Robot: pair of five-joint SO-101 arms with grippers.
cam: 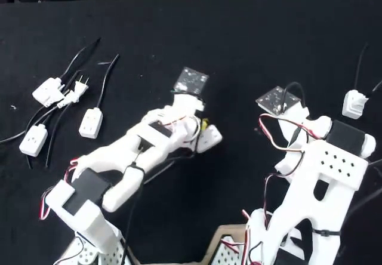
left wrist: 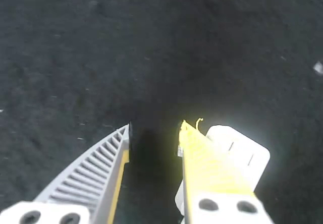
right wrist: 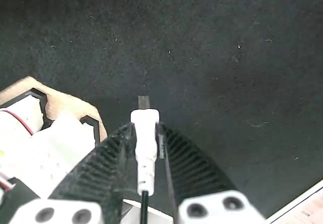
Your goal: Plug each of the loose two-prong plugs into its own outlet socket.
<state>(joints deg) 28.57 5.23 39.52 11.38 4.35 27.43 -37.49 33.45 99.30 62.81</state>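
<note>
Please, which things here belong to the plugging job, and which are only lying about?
Job: plug in right gripper; socket beside left gripper; corded sockets; loose plug; white corded piece.
Only lying about: black cloth; wooden plate.

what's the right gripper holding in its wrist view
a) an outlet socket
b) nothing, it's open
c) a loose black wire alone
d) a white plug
d: in the right wrist view the right gripper is shut on a white plug, whose metal prong end pokes out past the fingertips over the black table.
</note>
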